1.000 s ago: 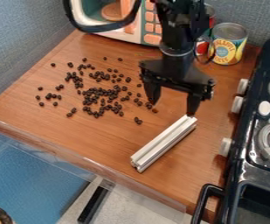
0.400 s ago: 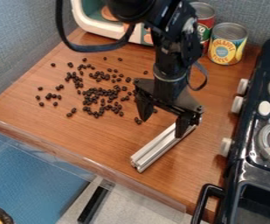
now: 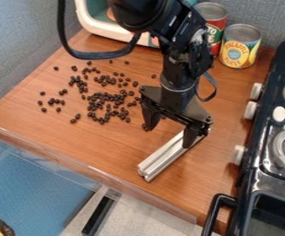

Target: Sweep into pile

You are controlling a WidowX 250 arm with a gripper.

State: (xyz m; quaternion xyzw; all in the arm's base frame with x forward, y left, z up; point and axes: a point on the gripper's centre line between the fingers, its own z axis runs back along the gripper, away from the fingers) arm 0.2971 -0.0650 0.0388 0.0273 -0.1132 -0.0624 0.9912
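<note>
Dark beans (image 3: 99, 96) scattered left of center on the table (image 3: 107, 147) look light, apt to roll; the seemingly stiff bar (image 3: 164, 158), lower center near the open-fingered tool (image 3: 170, 129), invites a mid-length grip.

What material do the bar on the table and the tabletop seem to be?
Bar: probably aluminium, matt silver; it has straight grooves along its length like an extruded profile. Tabletop: wood or wood-look laminate, brown with fine grain lines; which one, I cannot tell.
</note>
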